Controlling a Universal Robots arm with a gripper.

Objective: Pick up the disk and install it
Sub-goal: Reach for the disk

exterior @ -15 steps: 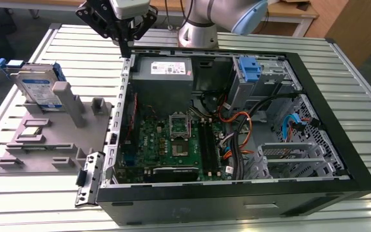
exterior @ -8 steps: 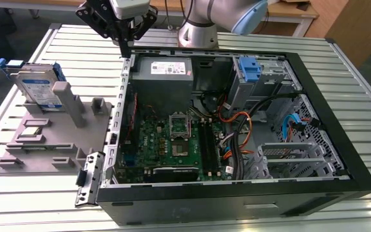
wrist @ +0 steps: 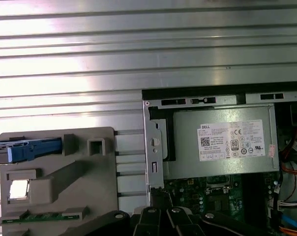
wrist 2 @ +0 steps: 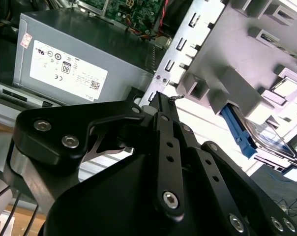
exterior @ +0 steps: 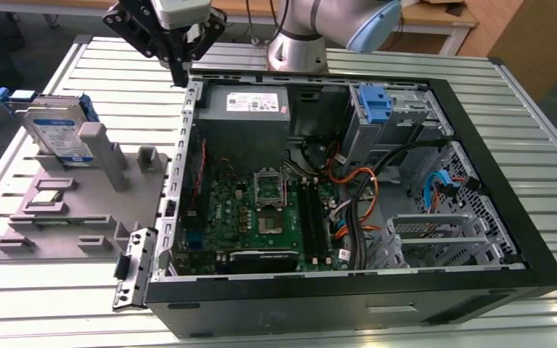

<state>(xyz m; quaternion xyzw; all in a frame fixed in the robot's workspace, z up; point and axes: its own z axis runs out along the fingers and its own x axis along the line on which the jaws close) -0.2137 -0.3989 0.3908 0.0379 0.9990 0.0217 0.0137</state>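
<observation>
The disk stands on edge in a grey holder at the exterior view's left, silver with a blue-and-white label and blue side rails. My gripper hangs shut and empty above the case's rear corner, to the right of the disk and apart from it. In the second wrist view the black fingers meet at a point, with the disk beyond them in the holder. The first wrist view shows the disk's blue rail at the holder's edge and the gripper low in the picture.
An open computer case lies on the slatted metal table, with motherboard, cables and a grey power-supply box inside. A bare blue bracket sits in the drive bay. The arm's base stands behind the case.
</observation>
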